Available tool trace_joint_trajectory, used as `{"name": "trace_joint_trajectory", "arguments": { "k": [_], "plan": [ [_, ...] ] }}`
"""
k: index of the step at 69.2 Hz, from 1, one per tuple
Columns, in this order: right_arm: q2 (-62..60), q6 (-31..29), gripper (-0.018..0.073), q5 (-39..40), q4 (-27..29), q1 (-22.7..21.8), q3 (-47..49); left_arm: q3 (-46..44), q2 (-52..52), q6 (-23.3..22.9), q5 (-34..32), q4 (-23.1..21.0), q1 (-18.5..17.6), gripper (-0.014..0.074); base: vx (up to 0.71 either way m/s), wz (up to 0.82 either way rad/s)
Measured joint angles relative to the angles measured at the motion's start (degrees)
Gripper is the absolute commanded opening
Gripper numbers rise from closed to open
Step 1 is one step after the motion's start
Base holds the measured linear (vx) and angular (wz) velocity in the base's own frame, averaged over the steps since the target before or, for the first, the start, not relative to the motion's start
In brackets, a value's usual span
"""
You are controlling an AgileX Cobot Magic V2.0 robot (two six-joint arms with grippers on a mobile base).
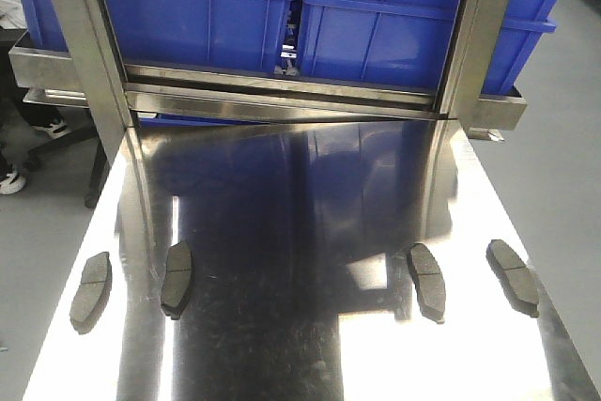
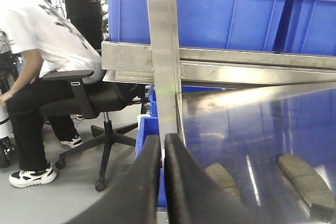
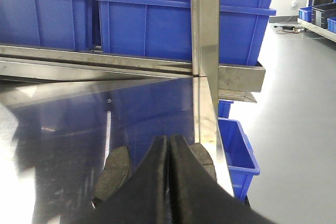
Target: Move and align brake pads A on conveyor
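Observation:
Several grey brake pads lie on the shiny steel tabletop (image 1: 300,345). Two are at its left edge (image 1: 94,281) (image 1: 177,274) and two at its right (image 1: 426,274) (image 1: 512,271). The conveyor is out of view. In the left wrist view my left gripper (image 2: 161,141) is shut on nothing and hangs over the table's left edge, with two pads (image 2: 223,177) (image 2: 307,182) to its right. My right gripper (image 3: 169,139) is shut and empty above the right edge, with one pad (image 3: 113,174) on its left and another (image 3: 203,158) partly hidden behind its right finger. Neither gripper shows in the front view.
Large blue bins (image 1: 376,16) stand on a steel shelf (image 1: 282,100) behind the table, held by upright steel posts (image 1: 89,53) (image 1: 479,35). A person (image 2: 37,66) sits on an office chair left of the table. A blue bin (image 3: 236,150) stands on the floor at the right.

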State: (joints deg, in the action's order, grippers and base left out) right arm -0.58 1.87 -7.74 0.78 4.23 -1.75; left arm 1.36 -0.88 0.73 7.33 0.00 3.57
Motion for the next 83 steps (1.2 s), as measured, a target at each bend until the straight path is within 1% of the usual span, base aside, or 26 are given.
{"name": "trace_joint_trajectory", "arguments": {
  "k": [65, 74, 78, 83],
  "plan": [
    [0.0, 0.0, -0.0010, 0.0, 0.0, 0.0, 0.0, 0.0, 0.0, 0.0, 0.0, 0.0, 0.0, -0.0007, 0.00, 0.00],
    [0.0, 0.0, -0.0010, 0.0, 0.0, 0.0, 0.0, 0.0, 0.0, 0.0, -1.0, 0.0, 0.0, -0.0007, 0.00, 0.00],
    [0.0, 0.0, -0.0010, 0.0, 0.0, 0.0, 0.0, 0.0, 0.0, -0.7, -2.0, 0.0, 0.0, -0.0007, 0.00, 0.00],
    [0.0, 0.0, -0.0010, 0.0, 0.0, 0.0, 0.0, -1.2, 0.0, -3.1, -2.0, -0.9, 0.0, -0.0007, 0.00, 0.00]
  ]
}}
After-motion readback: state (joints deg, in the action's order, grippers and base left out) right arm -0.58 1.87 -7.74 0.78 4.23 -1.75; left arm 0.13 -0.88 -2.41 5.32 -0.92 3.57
